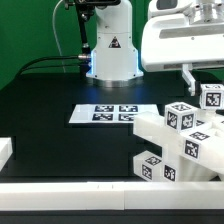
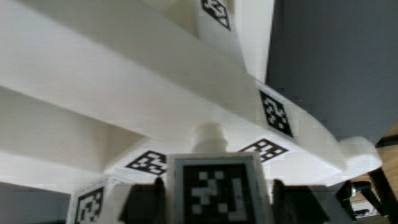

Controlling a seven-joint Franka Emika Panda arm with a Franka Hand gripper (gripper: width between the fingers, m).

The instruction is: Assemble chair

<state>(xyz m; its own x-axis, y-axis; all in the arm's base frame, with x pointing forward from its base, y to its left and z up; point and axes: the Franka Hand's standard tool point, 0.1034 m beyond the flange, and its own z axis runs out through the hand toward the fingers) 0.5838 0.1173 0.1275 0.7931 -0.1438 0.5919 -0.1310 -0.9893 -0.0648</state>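
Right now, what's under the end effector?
Directly below the end effector sits the cluster of tagged white chair parts on the black table. The wrist view shows a tagged block between its fingers. What lies beneath those parts is hidden.

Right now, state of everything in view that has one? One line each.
White two-finger gripper: raised at the exterior view's right, above the parts; closed on a tagged piece.
White plastic tagged chair parts: clustered at the exterior view's right, partly joined, chair unfinished.
Tagged white chair piece: right at the wrist camera, between the fingers; gripped.
Flat white marker board: lying flat on the black table.
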